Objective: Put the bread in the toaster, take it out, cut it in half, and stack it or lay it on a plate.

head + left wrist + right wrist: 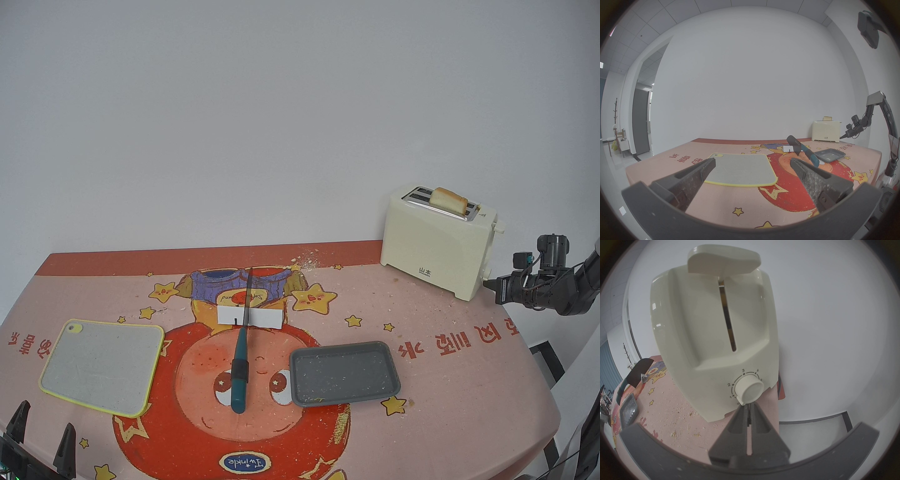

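Bread (449, 200): one slice standing in a slot of the toaster (431, 250), upper part exposed. Judged light, dry and crumbly; grip the exposed top across its flat faces, gently. Right gripper (748, 410): fingers pressed together, tips at the dial (750, 391) on the toaster's end. Left gripper (753, 162): spread wide, empty, near the cutting board (740, 168)

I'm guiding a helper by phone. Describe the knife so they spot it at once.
On the cartoon-printed table, look at the middle, between the cutting board and the grey tray. The knife lies there: the only long, thin thing, teal handle, blade across a white stand.
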### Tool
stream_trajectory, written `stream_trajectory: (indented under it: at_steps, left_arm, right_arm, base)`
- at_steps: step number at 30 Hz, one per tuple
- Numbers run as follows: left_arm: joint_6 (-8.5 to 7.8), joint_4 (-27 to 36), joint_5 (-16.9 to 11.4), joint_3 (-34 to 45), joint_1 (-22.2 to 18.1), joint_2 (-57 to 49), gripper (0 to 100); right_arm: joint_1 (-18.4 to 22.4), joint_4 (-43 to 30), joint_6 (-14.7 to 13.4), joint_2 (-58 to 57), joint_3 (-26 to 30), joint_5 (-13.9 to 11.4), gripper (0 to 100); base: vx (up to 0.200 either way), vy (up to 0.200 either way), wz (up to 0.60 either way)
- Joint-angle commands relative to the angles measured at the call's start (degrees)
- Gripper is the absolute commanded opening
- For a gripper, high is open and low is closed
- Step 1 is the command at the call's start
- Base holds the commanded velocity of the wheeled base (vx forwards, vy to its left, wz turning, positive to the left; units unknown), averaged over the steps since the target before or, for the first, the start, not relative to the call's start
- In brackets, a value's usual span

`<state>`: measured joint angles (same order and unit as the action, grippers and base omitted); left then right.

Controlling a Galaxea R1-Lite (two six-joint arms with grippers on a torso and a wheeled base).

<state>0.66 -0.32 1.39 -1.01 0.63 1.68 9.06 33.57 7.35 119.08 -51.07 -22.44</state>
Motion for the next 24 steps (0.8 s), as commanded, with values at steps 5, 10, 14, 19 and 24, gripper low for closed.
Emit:
stream_trajectory:
  at_steps: [5, 10, 14, 19, 24]
  left_arm:
    - [0.04, -0.03, 0.10, 1.01, -0.02, -0.01, 100]
    - [0.04, -0.03, 0.10, 1.01, -0.02, -0.01, 100]
    - [0.04, -0.03, 0.10, 1.01, -0.02, -0.01, 100]
    - [0.04, -0.03, 0.10, 1.01, -0.02, 0.08, 100]
    - [0.04, -0.03, 0.10, 1.01, -0.02, -0.01, 100]
  right_arm:
    - [-0.18, -0.09, -0.06, -0.86, 0.18, -0.15, 0]
    - [-0.18, -0.09, -0.06, -0.95, 0.27, -0.15, 0]
    - [-0.18, -0.09, 0.03, -0.95, 0.97, -0.06, 0]
    - [-0.36, 0.44, 0.38, -2.80, 5.98, -0.15, 0]
    - [-0.88, 0.35, 0.12, -10.62, 12.57, -0.85, 0]
  base:
    - [0.000, 0.000, 0.00]
    - [0.000, 0.000, 0.00]
    - [0.000, 0.000, 0.00]
    - [0.000, 0.000, 0.00]
    - [0.000, 0.000, 0.00]
